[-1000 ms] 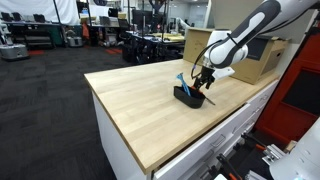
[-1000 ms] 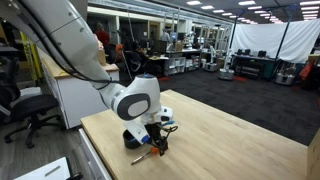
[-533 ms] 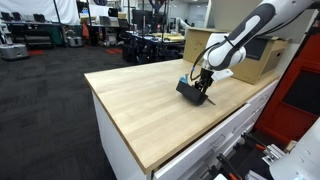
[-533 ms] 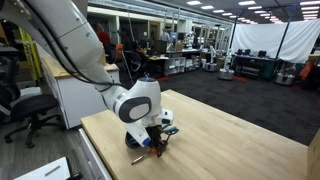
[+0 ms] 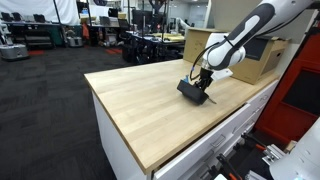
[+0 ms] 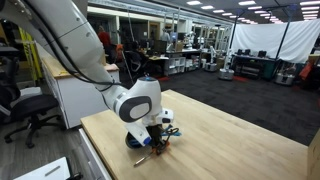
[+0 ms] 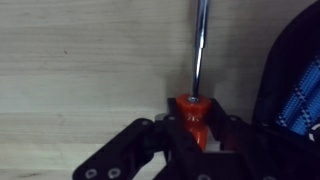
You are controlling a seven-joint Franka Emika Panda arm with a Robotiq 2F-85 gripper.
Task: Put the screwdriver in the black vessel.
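It's looking like a robotics lab: equipment carts (image 5: 142, 46) and workbenches (image 6: 252, 66) standing far beyond the gripper (image 5: 203, 86), ceiling strip lights (image 6: 203, 5) glowing overhead.

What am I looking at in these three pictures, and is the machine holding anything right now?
It is a white robot arm ending in a gripper. Two pictures come from cameras standing off the table, at different spots. The third looks out from the wrist, past the jaws. On the wooden table sit a small black vessel and, behind it, a cardboard box. In the wrist view the jaws are closed on a screwdriver, whose metal shaft runs away over the wood. The gripper hangs right at the vessel. The tool is beside it, not inside.
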